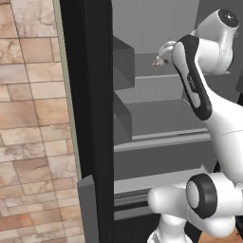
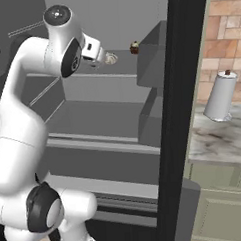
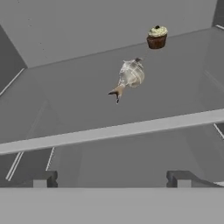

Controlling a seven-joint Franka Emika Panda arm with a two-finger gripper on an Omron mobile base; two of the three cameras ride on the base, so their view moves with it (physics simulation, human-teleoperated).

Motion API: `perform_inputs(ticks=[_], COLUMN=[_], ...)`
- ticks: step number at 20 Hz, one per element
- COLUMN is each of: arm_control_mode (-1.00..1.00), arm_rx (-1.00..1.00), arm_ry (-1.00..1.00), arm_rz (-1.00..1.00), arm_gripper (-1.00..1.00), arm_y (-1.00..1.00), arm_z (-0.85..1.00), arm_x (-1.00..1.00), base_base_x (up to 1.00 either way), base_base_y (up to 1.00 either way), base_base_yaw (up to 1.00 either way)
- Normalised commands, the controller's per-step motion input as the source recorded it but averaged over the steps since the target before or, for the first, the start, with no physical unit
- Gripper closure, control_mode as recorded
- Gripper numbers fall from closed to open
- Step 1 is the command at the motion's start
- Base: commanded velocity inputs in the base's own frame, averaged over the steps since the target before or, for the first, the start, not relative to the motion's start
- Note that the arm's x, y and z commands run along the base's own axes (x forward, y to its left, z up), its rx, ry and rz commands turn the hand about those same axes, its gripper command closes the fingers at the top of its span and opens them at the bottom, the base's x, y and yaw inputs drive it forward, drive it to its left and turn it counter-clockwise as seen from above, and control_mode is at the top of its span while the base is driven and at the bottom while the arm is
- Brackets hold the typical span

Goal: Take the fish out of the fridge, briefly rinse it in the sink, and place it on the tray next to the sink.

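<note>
The fish [image 3: 128, 76] lay on a grey shelf [image 3: 87, 100] inside the open fridge [image 1: 95, 118], its tail pointing toward my camera and its silvery body angled away toward the back wall. Just behind it and to one side stood a small chocolate cupcake [image 3: 156, 36] with pale frosting, close by but not touching. From my hand view, the gripper [image 3: 113, 178] hung short of the shelf's front edge with its two dark fingertips [image 3: 183, 178] spread wide apart, nothing between them and the fish well ahead of them. In my right base view, the white arm reached into the upper part of the fridge, with the fish [image 2: 110, 58] just past the hand. Beyond the black door, a paper towel roll [image 2: 220, 97] stood on a marbled counter [image 2: 219, 142] against a brick wall.
</note>
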Motion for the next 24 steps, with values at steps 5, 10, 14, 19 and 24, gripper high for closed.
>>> perform_inputs(ticks=[5,10,14,19,24], arm_control_mode=[-1.0,-1.0,-1.0,-1.0,-1.0], arm_rx=[0.0,0.0,-0.02,-0.04,-0.02], arm_ry=[0.01,0.03,0.02,0.04,0.02], arm_rz=[-0.03,-0.05,-0.03,0.0,0.0], arm_gripper=[-1.0,-1.0,-1.0,-1.0,-1.0], arm_y=[-0.04,-0.06,-0.02,0.0,0.0], arm_z=[-0.04,-0.07,-0.25,-0.36,-0.15], arm_x=[0.56,0.73,0.59,0.45,0.52], base_base_x=[0.0,0.0,0.0,0.0,0.0], base_base_y=[0.0,0.0,0.0,0.0,0.0], base_base_yaw=[0.0,0.0,0.0,0.0,0.0])
